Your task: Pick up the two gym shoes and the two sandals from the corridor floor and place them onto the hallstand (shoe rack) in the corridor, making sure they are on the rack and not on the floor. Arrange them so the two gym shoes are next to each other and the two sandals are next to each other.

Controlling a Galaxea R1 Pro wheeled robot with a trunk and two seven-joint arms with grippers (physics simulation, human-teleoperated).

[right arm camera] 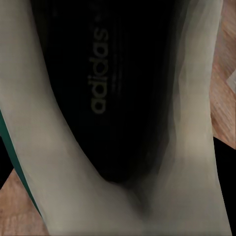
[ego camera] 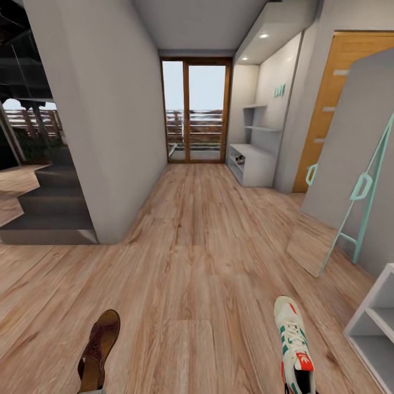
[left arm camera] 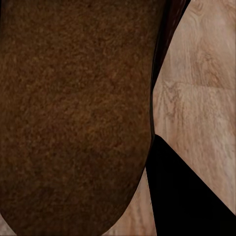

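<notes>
Long corridor ahead in the head view, wood-plank corridor floor point(ego camera: 197, 230) running to a glazed door point(ego camera: 196, 109) at the far end. Low grey hallstand point(ego camera: 253, 163) far off on the right side near that door, thin wall shelves point(ego camera: 261, 117) above it. Nearer on the right, a leaning mirror with a mint-green frame point(ego camera: 350, 219), and the corner of a white shelf unit point(ego camera: 375, 323) at the picture's edge. Dark steps point(ego camera: 46, 210) off to the left beyond a grey wall.

Brown sandal point(ego camera: 99, 350) low on the left side, toe pointing away, heel cut off by the picture's bottom edge. White gym shoe point(ego camera: 295, 347) with green stripes and red tongue label low on the right, also toe away, well apart from the sandal. Whether either touches the floor: cannot tell.

Left wrist view pressed close to the sandal's brown surface point(left arm camera: 73, 118), floor planks beside it. Right wrist view looking into the gym shoe's dark insole point(right arm camera: 105, 88) with printed lettering, cream lining around it. Left hand and right hand: fingers not made out, so opening and grip cannot be told.
</notes>
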